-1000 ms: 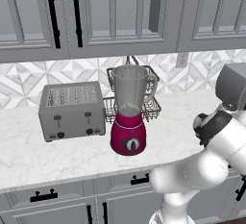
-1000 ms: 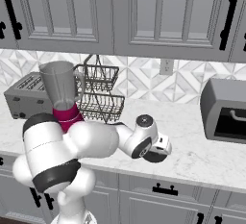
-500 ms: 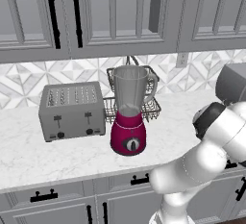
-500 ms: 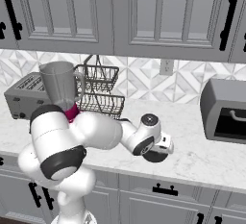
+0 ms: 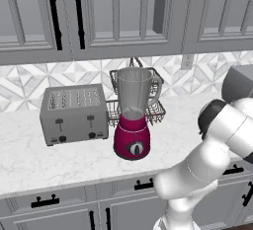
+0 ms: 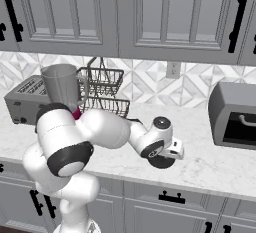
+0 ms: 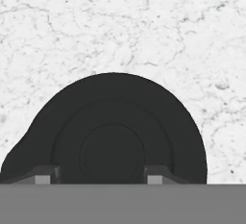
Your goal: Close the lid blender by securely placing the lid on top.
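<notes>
On the marble surface (image 5: 29, 165), the blender (image 5: 132, 120) stands uncapped beside the toaster (image 5: 74, 114). From the right, the tool (image 6: 167, 159) hangs low over the lid (image 6: 162, 163) at the blender's four o'clock. Up close, its tips straddle the lid's knob, grip not yet evident; lifting and capping remain.

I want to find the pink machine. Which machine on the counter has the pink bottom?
The blender, standing in the middle of the counter. Its rounded base is magenta with a clear jar on top. The toaster beside it and the oven at the far end are plain grey boxes.
</notes>
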You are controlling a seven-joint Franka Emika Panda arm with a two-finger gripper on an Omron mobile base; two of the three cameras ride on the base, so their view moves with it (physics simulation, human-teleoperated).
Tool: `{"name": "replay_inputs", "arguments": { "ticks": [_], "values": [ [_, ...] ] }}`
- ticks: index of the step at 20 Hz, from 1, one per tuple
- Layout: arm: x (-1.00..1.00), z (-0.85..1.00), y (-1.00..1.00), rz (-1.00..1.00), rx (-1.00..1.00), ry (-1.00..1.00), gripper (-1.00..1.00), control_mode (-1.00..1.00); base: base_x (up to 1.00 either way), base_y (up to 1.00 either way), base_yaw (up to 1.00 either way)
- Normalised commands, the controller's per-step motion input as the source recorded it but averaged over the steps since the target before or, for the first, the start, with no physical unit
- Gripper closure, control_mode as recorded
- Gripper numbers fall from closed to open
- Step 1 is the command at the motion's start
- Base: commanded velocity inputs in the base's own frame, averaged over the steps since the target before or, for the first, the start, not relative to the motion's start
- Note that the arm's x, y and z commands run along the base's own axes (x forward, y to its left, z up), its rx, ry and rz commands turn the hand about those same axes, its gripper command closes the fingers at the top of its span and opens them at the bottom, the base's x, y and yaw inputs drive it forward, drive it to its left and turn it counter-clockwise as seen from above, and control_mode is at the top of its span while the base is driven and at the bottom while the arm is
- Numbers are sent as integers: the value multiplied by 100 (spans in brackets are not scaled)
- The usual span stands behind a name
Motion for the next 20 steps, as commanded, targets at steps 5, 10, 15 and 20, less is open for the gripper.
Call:
{"name": "replay_inputs", "arguments": {
  "ticks": [5, 10, 15, 20],
  "values": [
    [0, -4, 0, 0, 0, 0, 100, -100, 0, 0, 0],
    [0, 0, 0, 0, 0, 0, 100, -100, 0, 0, 0],
    [-28, 31, 1, 2, 5, -1, 100, -100, 0, 0, 0],
    [-42, 98, 12, 2, 10, -13, 100, -100, 0, 0, 0]
  ]
}}
